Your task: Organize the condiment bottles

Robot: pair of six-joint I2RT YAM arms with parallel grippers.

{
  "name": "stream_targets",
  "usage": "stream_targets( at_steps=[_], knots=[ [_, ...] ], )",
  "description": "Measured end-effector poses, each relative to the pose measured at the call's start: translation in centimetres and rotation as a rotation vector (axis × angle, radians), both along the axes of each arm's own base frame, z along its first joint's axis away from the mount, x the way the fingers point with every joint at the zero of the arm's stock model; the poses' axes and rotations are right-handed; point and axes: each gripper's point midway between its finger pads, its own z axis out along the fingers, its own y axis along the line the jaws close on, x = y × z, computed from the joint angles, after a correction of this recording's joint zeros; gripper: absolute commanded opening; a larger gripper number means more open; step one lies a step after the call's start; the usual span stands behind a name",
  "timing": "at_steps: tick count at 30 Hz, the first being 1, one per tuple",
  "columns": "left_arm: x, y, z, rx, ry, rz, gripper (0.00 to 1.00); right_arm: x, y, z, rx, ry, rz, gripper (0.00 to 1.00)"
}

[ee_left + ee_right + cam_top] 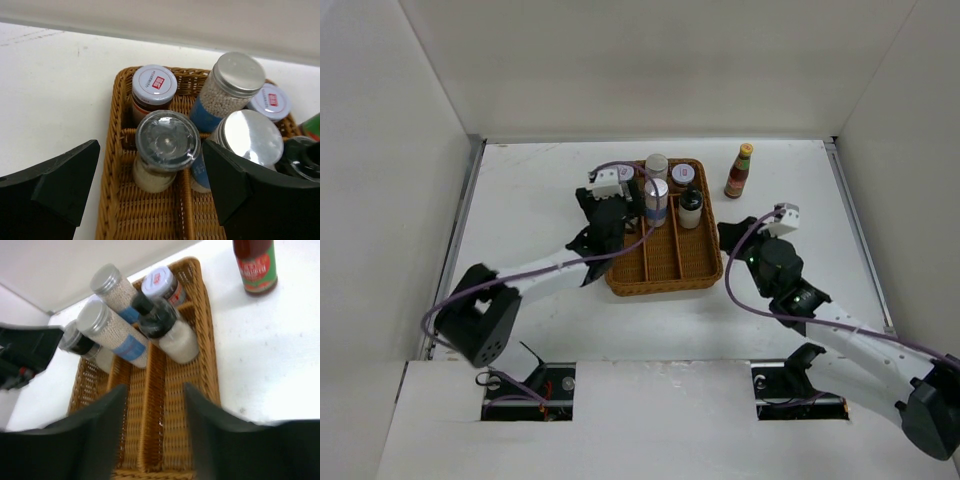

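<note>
Condiment bottles (pixel 657 195) crowd a wicker tray (pixel 675 262) on the white-walled table (pixel 540 180), left tool (pixel 151 160) and right tool (pixel 154 390) spread.

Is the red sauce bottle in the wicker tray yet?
No, the red sauce bottle stands outside the wicker tray, beyond its far right corner.

On the worktop (pixel 520 200), centred, a divided tray (pixel 665 288), filled at its far end. Left lane: left jar (pixel 154 85) at back, shaker (pixel 167 140) just before it. Middle lane: rear tall bottle (pixel 235 75) behind front tall bottle (pixel 252 137). Right lane: right jar (pixel 272 100) at back, narrow-necked bottle (pixel 691 208) before it. Right of the divided tray, apart from it: sauce bottle (pixel 739 172).
</note>
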Motion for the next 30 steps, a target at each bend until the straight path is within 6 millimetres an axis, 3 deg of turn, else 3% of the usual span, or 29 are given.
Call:
stream_targets(
  at_steps=[2,5,7,9,12,15,18,22,25,30],
  knots=[
    [-1.6,1.2,2.2,-0.044,-0.042,0.001,0.81,0.7,0.3,1.6,0.007,-0.019,-0.008,0.31],
    [-4.4,4.3,6.4,-0.157,-0.140,0.025,0.74,2.0,1.0,3.9,0.013,-0.045,-0.014,0.27],
    [-6.0,7.0,8.7,-0.250,-0.212,0.061,0.68,3.2,1.3,5.3,0.004,-0.056,-0.028,0.31],
    [-7.2,9.5,9.1,-0.323,-0.251,0.104,0.66,5.1,1.1,6.5,-0.017,-0.064,-0.056,0.48],
    [-8.0,12.8,6.8,-0.391,-0.238,0.165,0.66,8.6,-0.3,7.7,-0.079,-0.055,-0.123,0.85],
    [-8.2,14.7,2.1,-0.424,-0.146,0.200,0.69,12.5,-2.6,8.4,-0.164,-0.029,-0.200,0.99],
    [-8.9,16.1,-2.8,-0.458,-0.041,0.227,0.71,15.0,-5.2,7.9,-0.234,0.010,-0.269,1.00],
    [-9.7,16.5,-6.8,-0.498,0.045,0.231,0.75,17.3,-8.2,5.8,-0.308,0.080,-0.330,1.00],
    [-9.7,15.7,-7.3,-0.529,0.060,0.194,0.76,19.5,-9.2,4.1,-0.358,0.128,-0.340,1.00],
    [-9.3,14.6,-7.0,-0.562,0.055,0.147,0.77,22.1,-8.6,1.4,-0.429,0.183,-0.300,1.00]
  ],
)
